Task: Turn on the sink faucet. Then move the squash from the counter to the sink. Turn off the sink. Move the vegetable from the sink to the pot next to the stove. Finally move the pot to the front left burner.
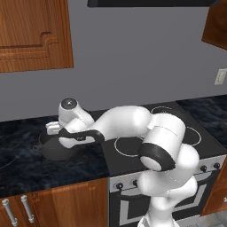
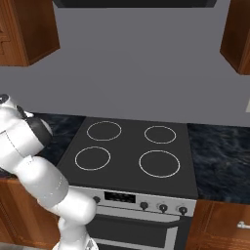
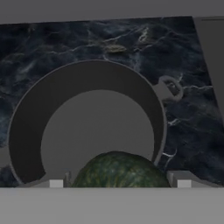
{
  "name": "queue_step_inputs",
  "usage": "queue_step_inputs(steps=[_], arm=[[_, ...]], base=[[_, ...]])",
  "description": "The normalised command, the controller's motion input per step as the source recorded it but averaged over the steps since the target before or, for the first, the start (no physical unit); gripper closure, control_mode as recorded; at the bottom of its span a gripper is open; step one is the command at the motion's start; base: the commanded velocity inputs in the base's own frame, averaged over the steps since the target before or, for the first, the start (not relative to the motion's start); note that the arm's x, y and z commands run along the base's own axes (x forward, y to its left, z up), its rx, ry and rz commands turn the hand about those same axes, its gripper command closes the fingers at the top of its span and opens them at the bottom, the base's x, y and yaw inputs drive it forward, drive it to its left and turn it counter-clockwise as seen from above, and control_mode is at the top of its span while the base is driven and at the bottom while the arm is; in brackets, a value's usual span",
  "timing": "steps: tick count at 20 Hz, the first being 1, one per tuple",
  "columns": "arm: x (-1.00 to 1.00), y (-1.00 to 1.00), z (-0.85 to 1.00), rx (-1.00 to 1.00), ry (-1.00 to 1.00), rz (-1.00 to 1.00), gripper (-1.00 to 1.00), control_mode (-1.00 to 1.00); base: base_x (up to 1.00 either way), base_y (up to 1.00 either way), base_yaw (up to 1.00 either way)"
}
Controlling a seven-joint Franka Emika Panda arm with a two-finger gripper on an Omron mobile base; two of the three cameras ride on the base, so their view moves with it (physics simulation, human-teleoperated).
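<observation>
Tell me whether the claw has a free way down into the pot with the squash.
Probably yes. The claw hangs right above the open, lidless pot, the squash between its fingertips, and the pot's floor is bare.

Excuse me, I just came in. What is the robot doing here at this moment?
The robot arm reaches left over the black counter, with its gripper above the dark grey pot that stands beside the stove. In the hand view, the green squash sits between the two fingertips, right over the open pot, and the jaws are closed on it. It seems to be putting the squash into the pot. The pot is still on the counter, not on a burner.
</observation>
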Motion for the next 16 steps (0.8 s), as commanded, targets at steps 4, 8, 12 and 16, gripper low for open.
queue_step_inputs(steps=[4, 8, 12, 16], arm=[[0.3, 0.26, -0.15, -0.01, 0.03, 0.0, 1.0, -1.0], [0.16, 0.22, -0.17, -0.02, 0.05, 0.0, 1.0, -1.0], [0.11, 0.15, -0.21, -0.01, 0.05, 0.0, 1.0, -1.0], [0.12, 0.13, -0.18, 0.0, 0.04, 0.0, 1.0, -1.0]], base=[[0.0, 0.0, 0.0], [0.0, 0.0, 0.0], [0.0, 0.0, 0.0], [0.0, 0.0, 0.0]])
